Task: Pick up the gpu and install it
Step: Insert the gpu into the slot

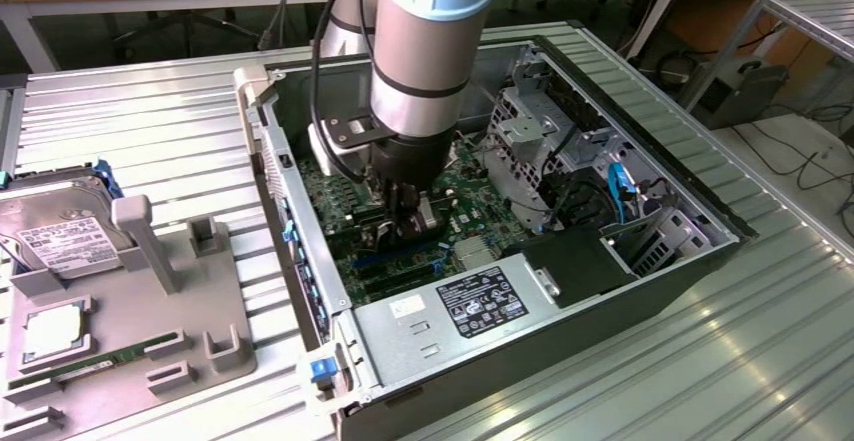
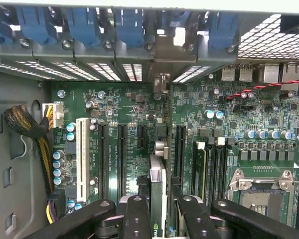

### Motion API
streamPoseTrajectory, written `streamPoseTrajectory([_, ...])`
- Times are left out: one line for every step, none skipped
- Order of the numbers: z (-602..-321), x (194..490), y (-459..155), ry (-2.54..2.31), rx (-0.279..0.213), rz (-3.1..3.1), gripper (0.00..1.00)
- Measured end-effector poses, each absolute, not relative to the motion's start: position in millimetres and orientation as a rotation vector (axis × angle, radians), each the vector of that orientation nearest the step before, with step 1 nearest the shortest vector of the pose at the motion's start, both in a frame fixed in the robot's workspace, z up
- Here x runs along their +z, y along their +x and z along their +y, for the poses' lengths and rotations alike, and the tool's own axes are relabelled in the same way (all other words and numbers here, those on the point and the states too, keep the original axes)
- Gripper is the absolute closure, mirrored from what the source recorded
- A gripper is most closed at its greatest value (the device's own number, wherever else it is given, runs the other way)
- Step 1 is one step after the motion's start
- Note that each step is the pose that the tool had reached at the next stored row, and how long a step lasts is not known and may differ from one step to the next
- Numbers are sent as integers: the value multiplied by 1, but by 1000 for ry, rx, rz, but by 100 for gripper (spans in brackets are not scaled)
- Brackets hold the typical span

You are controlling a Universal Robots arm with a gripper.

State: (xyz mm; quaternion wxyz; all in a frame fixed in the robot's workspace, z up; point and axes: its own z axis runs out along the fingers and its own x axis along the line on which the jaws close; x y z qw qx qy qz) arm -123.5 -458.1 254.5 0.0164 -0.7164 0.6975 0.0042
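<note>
In the exterior view, the gripper (image 1: 411,223) reaches deep inside the open computer case (image 1: 667,261), low over the motherboard (image 1: 467,186). In the wrist view, the gripper (image 2: 159,209) clasps the gpu (image 2: 158,174) edge-on over a slot (image 2: 180,149). Installation is under way; seating needs straight, aligned downward pressure.

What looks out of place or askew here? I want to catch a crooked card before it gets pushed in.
Nothing stands out. The gripper holds the gpu edge-on over the motherboard, running parallel to the neighbouring slots, its bracket end toward the case's rear wall. Whether it is fully seated cannot be told.
</note>
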Motion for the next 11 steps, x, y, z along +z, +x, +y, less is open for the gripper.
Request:
streamPoseTrajectory([-458,254,-124,-2227,13,2169,74])
streamPoseTrajectory([-458,254,-124,-2227,13,2168,74])
streamPoseTrajectory([-458,254,-124,-2227,13,2168,74])
streamPoseTrajectory([-458,253,-124,-2227,13,2168,74])
streamPoseTrajectory([-458,253,-124,-2227,13,2168,74])
streamPoseTrajectory([-458,253,-124,-2227,13,2168,74])
streamPoseTrajectory([-458,253,-125,-2227,13,2168,74])
streamPoseTrajectory([-458,253,-125,-2227,13,2168,74])
streamPoseTrajectory([-458,253,-125,-2227,13,2168,74])
streamPoseTrajectory([-458,253,-126,-2227,13,2168,74])
streamPoseTrajectory([-458,253,-126,-2227,13,2168,74])
